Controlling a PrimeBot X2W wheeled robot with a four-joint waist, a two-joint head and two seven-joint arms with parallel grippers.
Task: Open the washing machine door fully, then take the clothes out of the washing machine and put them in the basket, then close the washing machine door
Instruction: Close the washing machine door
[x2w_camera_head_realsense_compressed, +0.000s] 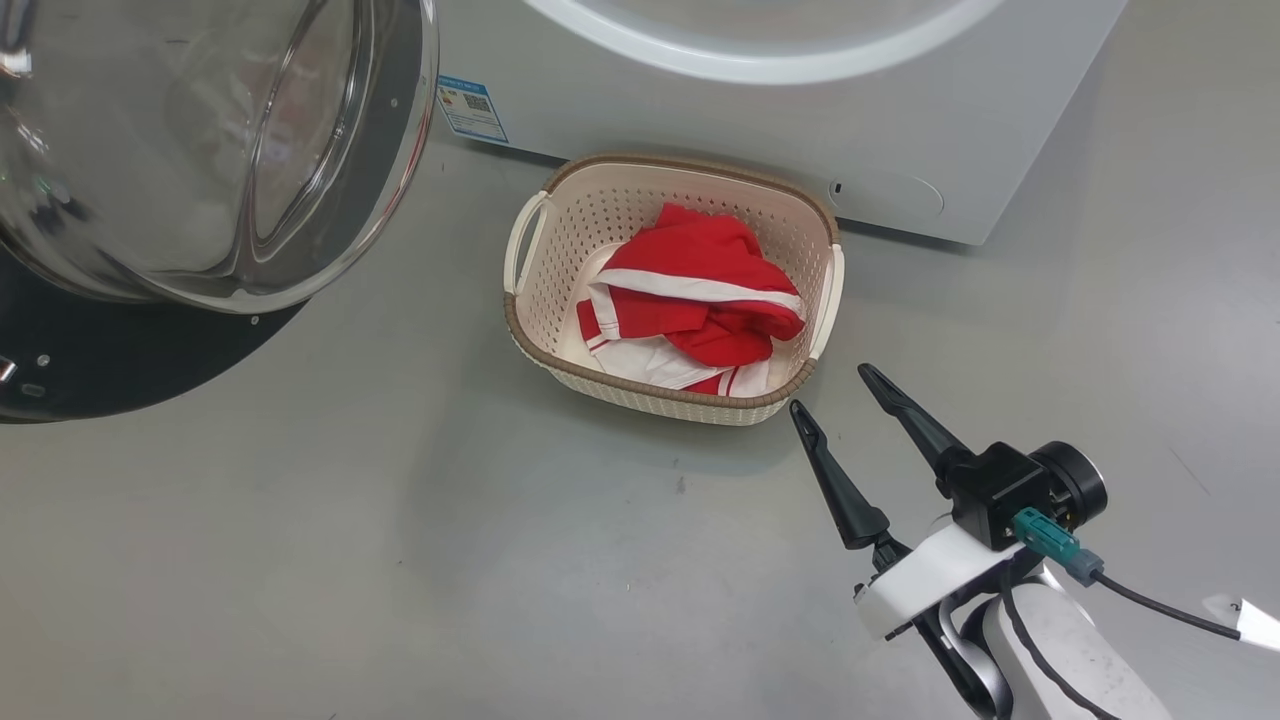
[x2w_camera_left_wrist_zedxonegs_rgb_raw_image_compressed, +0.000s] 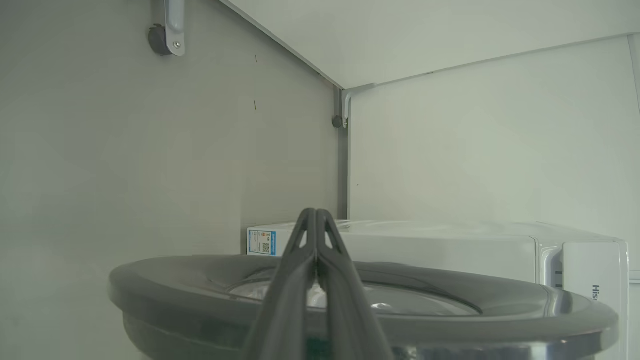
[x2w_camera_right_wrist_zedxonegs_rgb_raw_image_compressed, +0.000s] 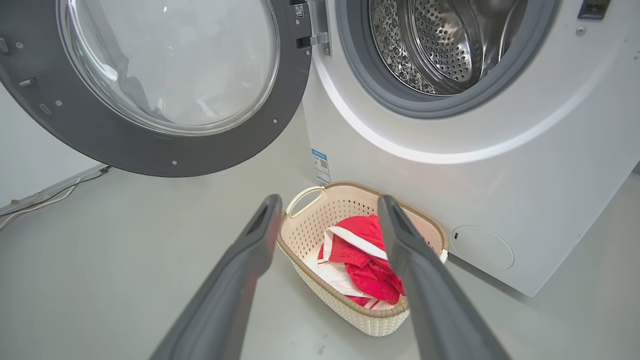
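One washing machine (x2w_camera_head_realsense_compressed: 700, 110), one washing machine door (x2w_camera_head_realsense_compressed: 200, 150), one basket (x2w_camera_head_realsense_compressed: 600, 215) and two grippers are what we count, plus one blue sticker (x2w_camera_head_realsense_compressed: 472, 108) at the machine's lower left front corner. The clothes (x2w_camera_head_realsense_compressed: 700, 290) lie in the basket as a single red heap with white stripes and panels. We cannot tell how many garments it holds, because the folds hide one another. The heap reaches the basket's near rim and leaves the far left corner bare.

The basket stands on the grey floor (x2w_camera_head_realsense_compressed: 400, 550), with its far rim just beside the machine's front lower edge. The door stands swung open to the left of the drum mouth. In the head view it is cut off by the top and left edges.

The right gripper (x2w_camera_head_realsense_compressed: 831, 389) hovers near the basket's near right corner. Its two fingers are spread wide apart with nothing between them. In the right wrist view one finger covers part of the basket's right side. There the drum (x2w_camera_right_wrist_zedxonegs_rgb_raw_image_compressed: 440, 45) shows bare perforated steel and its top is cut off.

The left gripper (x2w_camera_left_wrist_zedxonegs_rgb_raw_image_compressed: 316, 215) has both fingers pressed together and holds nothing. It points across the door's dark rim. Whether it touches the rim we cannot tell, since the fingers hide that spot.
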